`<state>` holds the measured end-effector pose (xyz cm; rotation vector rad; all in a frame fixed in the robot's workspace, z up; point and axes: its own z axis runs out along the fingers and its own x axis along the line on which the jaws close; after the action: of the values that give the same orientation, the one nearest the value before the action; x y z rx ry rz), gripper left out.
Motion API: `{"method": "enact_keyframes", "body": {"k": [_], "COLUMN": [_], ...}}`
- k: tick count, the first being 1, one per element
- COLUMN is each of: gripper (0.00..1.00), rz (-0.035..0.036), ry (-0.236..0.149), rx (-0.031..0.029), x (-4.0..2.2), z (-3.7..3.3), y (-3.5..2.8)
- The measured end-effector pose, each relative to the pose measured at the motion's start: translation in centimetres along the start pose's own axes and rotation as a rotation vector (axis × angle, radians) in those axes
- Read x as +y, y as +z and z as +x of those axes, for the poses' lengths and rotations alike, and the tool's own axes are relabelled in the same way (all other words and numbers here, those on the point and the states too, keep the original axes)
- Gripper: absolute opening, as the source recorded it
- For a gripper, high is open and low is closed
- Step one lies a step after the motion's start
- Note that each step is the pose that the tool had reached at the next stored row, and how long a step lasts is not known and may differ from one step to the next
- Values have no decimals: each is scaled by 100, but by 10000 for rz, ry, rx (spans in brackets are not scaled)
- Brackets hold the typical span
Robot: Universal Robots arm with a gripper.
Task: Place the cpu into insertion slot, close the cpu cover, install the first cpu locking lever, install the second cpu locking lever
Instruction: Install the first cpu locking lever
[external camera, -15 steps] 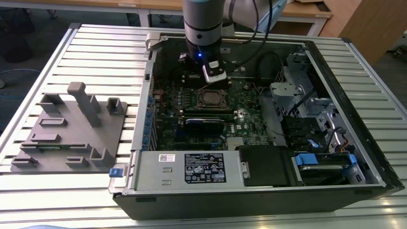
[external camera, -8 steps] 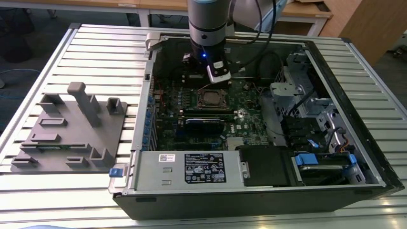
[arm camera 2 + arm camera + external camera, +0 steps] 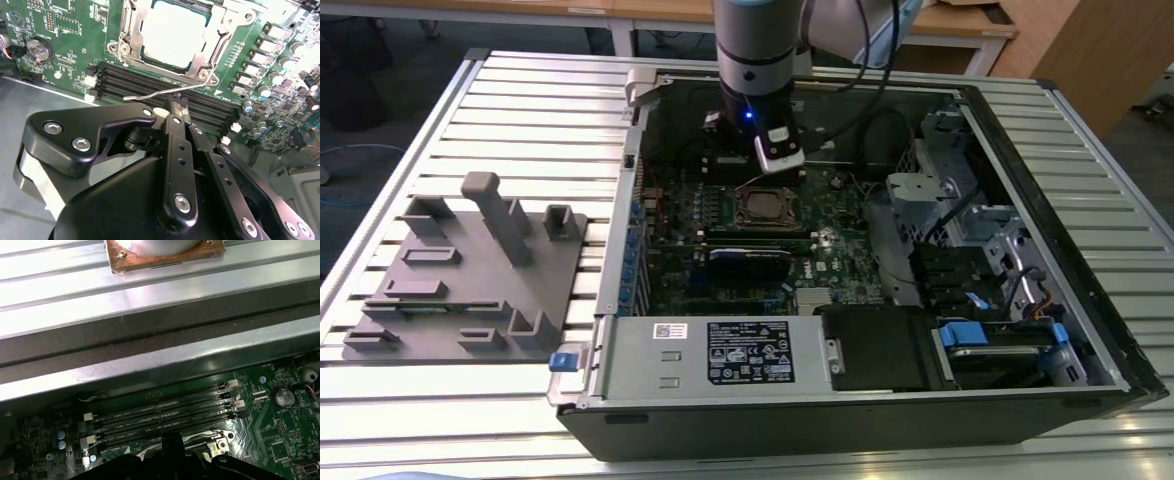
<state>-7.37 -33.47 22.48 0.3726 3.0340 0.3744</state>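
The gripper (image 3: 178,102) has its fingers pressed together, with the tip right at the thin wire locking lever (image 3: 145,96). Just past the tip, the cpu (image 3: 172,32) lies in the insertion slot (image 3: 739,206) inside the computer case (image 3: 854,430), with the cpu cover (image 3: 131,31) down over it. The lever looks springy and slippery, so I would hold it near its bent end.

Matt metal cpu (image 3: 172,32), shiny cpu cover (image 3: 132,30)
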Motion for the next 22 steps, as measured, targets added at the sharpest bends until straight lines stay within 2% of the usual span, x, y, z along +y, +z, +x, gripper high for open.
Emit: {"method": "enact_keyframes", "body": {"k": [3,8,13,18,22], "gripper": [10,10,10,10,10], "rz": [74,134,202,245,247], "ry": [60,329,458,497,499], "rx": [-34,-114,-165,-185,-188], "x": [5,9,19,26,38], "z": [1,-1,-9,-13,-9], "y": [4,12,18,21,25]}}
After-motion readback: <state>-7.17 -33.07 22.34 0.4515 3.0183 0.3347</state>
